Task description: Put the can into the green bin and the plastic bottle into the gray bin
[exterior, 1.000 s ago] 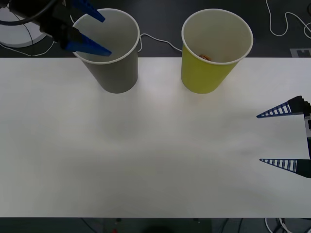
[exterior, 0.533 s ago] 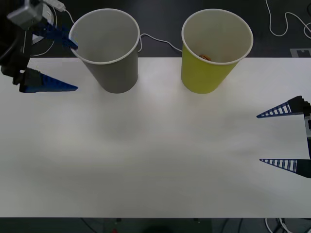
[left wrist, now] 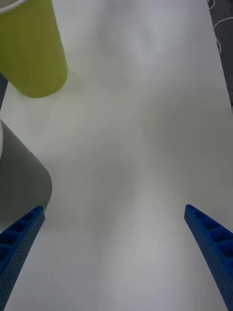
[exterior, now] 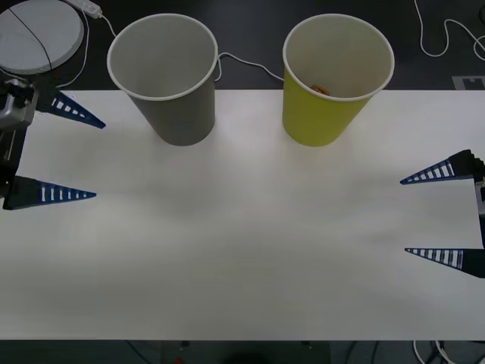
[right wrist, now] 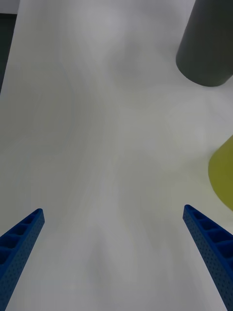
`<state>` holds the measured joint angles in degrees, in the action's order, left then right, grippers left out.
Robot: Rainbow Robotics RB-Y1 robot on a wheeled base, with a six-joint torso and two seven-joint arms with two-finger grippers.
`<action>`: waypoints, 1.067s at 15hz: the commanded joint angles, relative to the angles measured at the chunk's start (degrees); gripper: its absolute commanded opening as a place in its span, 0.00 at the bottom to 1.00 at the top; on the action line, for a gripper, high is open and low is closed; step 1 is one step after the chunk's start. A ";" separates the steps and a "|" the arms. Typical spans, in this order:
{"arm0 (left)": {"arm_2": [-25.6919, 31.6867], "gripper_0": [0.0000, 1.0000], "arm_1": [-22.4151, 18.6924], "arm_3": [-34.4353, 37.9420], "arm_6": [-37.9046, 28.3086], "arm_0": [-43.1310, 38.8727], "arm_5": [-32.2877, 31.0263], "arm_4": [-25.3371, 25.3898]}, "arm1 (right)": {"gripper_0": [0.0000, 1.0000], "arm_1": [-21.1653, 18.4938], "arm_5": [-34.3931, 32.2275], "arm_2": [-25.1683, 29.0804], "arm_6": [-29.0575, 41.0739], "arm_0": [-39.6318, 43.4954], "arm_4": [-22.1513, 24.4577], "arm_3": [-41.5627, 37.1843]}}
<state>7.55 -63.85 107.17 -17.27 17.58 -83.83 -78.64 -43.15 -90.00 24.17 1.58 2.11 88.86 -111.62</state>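
The gray bin (exterior: pixel 163 76) stands upright at the back left of the white table (exterior: pixel 242 250), and the green bin (exterior: pixel 337 76) stands upright to its right. A small orange bit of the can (exterior: pixel 321 89) shows deep inside the green bin. The plastic bottle is out of view. My left gripper (exterior: pixel 100 161) is open and holds nothing at the table's left edge, left of and nearer than the gray bin. My right gripper (exterior: pixel 404 216) hangs open with nothing in it at the right edge. The left wrist view shows the gray bin (left wrist: pixel 19 180) and the green bin (left wrist: pixel 31 48) beyond the left gripper (left wrist: pixel 113 208). The right wrist view shows the right gripper (right wrist: pixel 112 210), the gray bin (right wrist: pixel 206 43) and the green bin (right wrist: pixel 223 177).
A round white disc (exterior: pixel 38 34) lies off the table at the back left. White cables (exterior: pixel 242 62) run behind the bins and at the back right. Bare tabletop stretches between the two grippers, in front of the bins.
My left gripper has moved from over the gray bin's rim out to the left and nearer, to the table's left edge, staying open. The right arm has not moved.
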 commanded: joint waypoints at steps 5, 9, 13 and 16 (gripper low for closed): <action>5.19 1.00 4.43 1.73 9.97 -9.49 -2.04 -3.10 | 1.00 0.00 0.00 0.00 0.00 0.00 0.00 0.00; 5.46 1.00 6.45 1.90 10.76 -11.34 -2.04 -4.60 | 1.00 0.00 0.00 0.00 0.00 0.00 0.00 0.00; 5.46 1.00 7.16 1.90 10.32 -11.60 -2.04 -5.83 | 1.00 0.00 0.00 0.00 0.00 0.00 0.00 0.00; 5.46 1.00 7.16 1.81 9.97 -11.60 -2.04 -6.27 | 1.00 0.00 0.00 0.00 0.00 0.00 0.00 0.00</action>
<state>13.01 -56.69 109.02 -7.25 5.97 -85.88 -84.88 -43.15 -90.00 24.17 1.58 2.11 88.86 -111.62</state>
